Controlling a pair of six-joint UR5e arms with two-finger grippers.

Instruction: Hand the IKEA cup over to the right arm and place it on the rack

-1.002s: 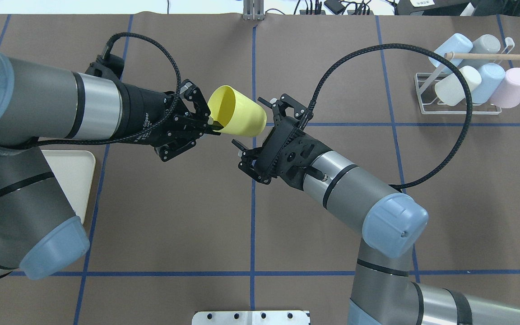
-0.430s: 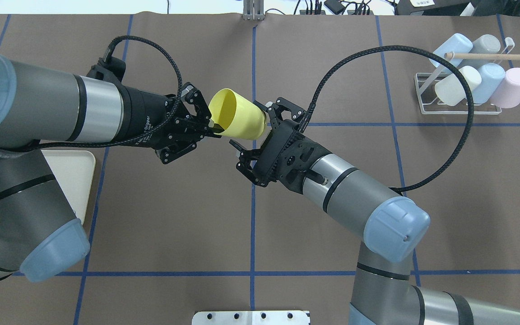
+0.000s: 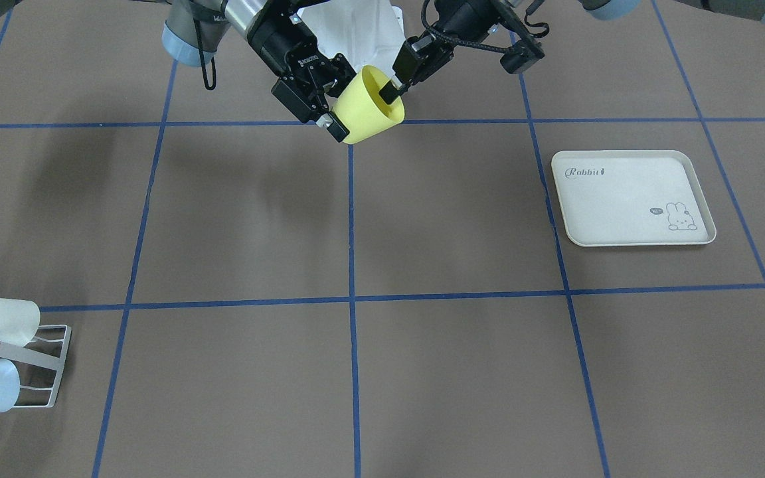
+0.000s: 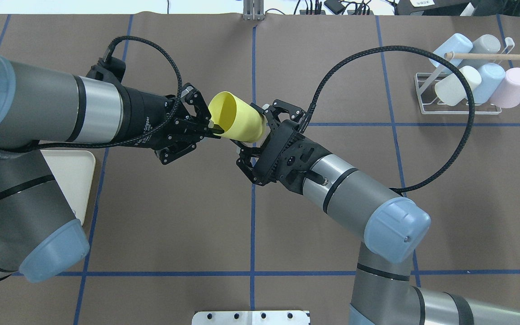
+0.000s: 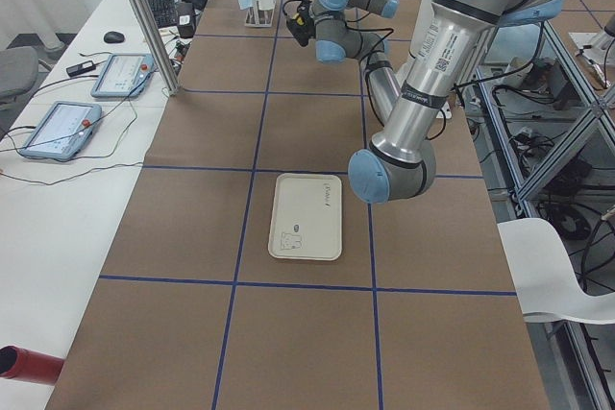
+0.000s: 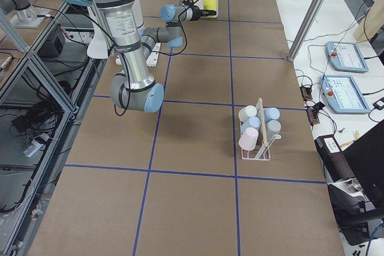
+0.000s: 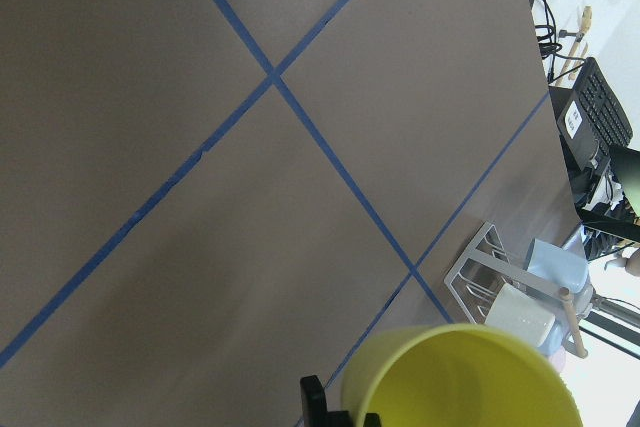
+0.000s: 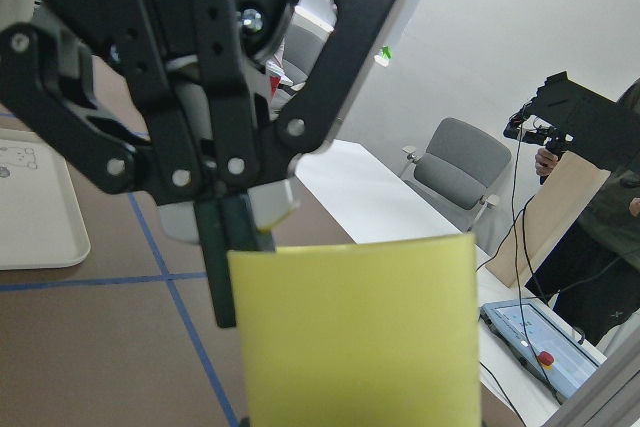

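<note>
Over the table, the right arm sets the right gripper astride the base of the cup, a plain, pale-yellow tapered tumbler held sideways in the air. I cannot tell whether it grips. The left gripper pinches the rim.

Bright, even indoor light falls from overhead, with no harsh glare. In the front-facing view the matte brown paper-covered surface carries soft, wide grey shadows towards its upper left. The fixed views are sharp. In the left wrist view, the pale yellow plastic cup at the bottom edge is slightly blurred, and the lower right corner washes out to white.
</note>
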